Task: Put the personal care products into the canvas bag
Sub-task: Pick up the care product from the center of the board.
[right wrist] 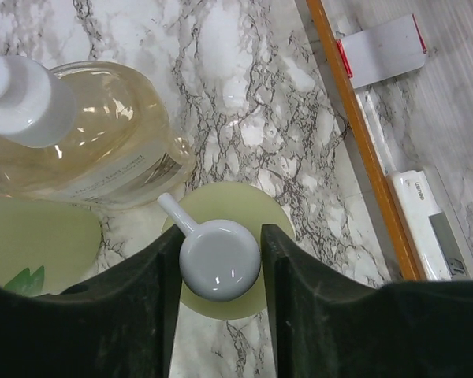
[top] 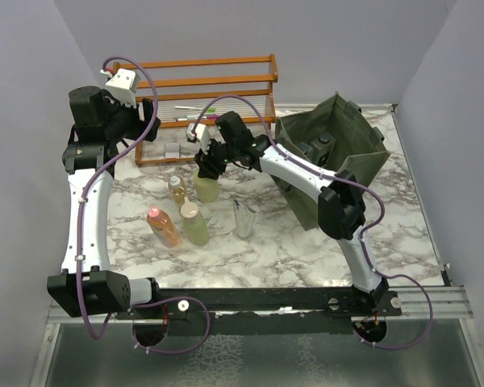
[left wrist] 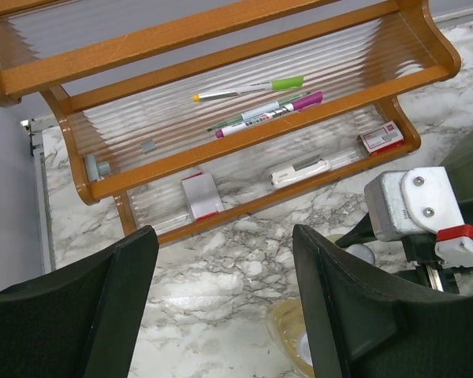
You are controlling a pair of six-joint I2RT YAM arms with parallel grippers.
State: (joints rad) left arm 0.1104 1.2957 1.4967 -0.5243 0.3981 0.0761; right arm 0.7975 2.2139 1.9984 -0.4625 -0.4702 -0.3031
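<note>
This is a robotics lab, set up as a closed test cell. Plain grey partition walls (top: 226, 32) box in a marble-patterned tabletop (top: 290, 250) on three sides. Along the bottom edge of the top view, the left arm (top: 89, 210) and the right arm (top: 298, 169) are bolted to a metal rail (top: 436, 305), with purple cables (top: 89, 322) looped along them. Household props stand on the table: an orange wooden rack (top: 218, 81) at upper centre, a canvas bag (top: 339, 137) at right, and toiletries in the middle, among them a pale green bottle (top: 206, 189).

Marble table (top: 306, 250) carries bottles (top: 197, 223), silver tube (top: 244, 219), canvas bag (top: 363, 161), wooden rack (top: 210, 81).
</note>
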